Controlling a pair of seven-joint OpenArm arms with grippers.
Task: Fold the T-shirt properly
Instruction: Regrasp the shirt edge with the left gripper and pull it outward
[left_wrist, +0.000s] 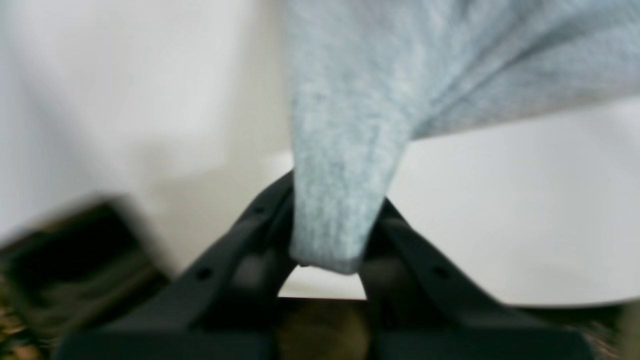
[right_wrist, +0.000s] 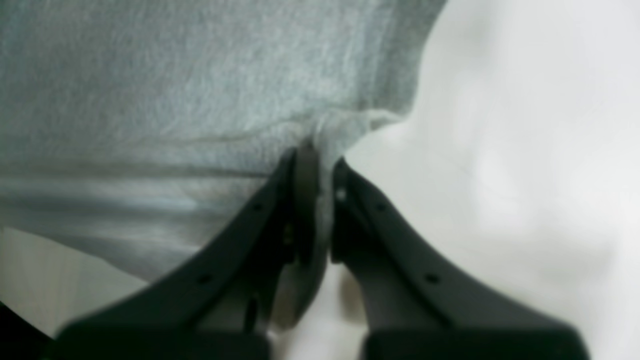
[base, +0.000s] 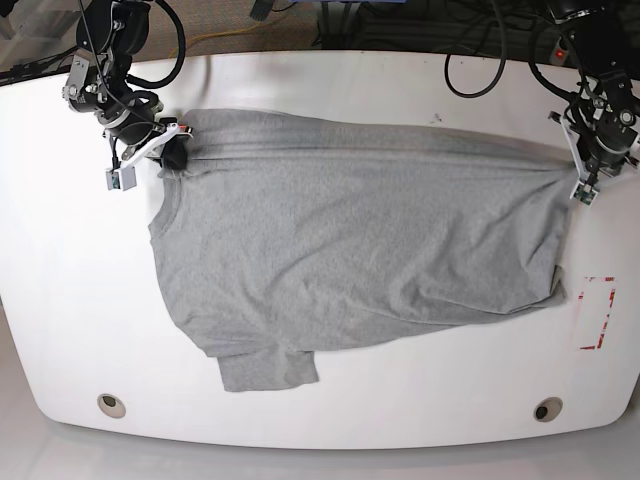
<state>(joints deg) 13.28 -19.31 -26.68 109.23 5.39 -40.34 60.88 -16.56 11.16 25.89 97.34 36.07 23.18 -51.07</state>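
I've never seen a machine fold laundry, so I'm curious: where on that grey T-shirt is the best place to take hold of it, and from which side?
Probably at the corners of one long edge, as here. The left hand pinches a bunched corner of the T-shirt, the right hand another edge. Coming from the far side, both can pull the flat cloth taut.

The shirt (base: 360, 240) covers the middle of the worktop (base: 60, 300), with bare strips on each side and along the near edge. Red markings (base: 597, 312) lie near its right end. Cables (base: 480, 60) crowd the far edge.
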